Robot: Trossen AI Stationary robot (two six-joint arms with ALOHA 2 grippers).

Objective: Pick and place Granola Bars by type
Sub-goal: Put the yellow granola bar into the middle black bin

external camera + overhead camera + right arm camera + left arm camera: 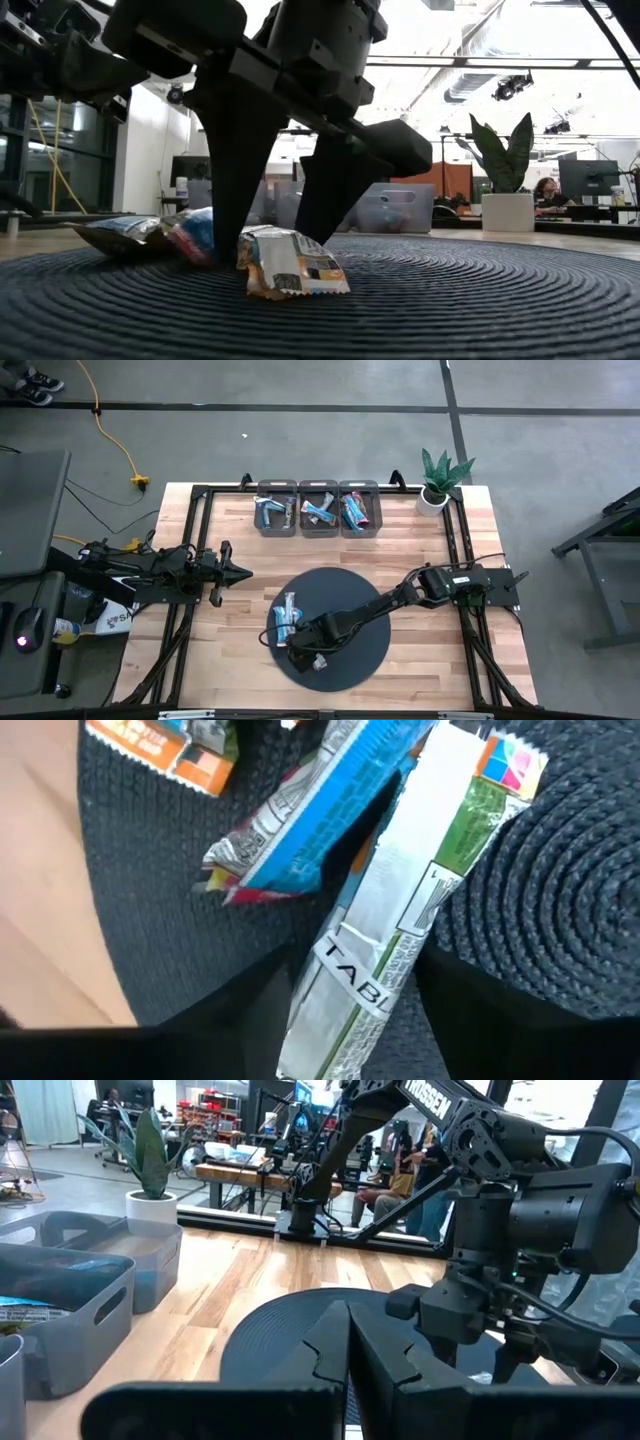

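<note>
A silver-white bar with green print [385,950] lies flat on the round dark mat [350,610], pointing toward the low camera [292,268]. My right gripper [350,1015] is open and comes down over it, one finger on each long side [275,235]. A light blue bar [310,810] and another wrapped bar [125,232] lie beside it on the mat [285,618]. My left gripper [235,572] is shut and hovers over the table's left part, touching nothing. My right gripper stands astride the silver-white bar's middle [360,970] from above, fingers across its width and pointing down to the mat. The bar lies flat on the mat. I cannot tell whether the fingers [240,180] touch its edges.
Three grey bins [277,518] [318,518] [360,518] with sorted bars stand in a row at the far edge. A potted plant [440,480] stands at the far right corner. Bare wood lies between mat and bins.
</note>
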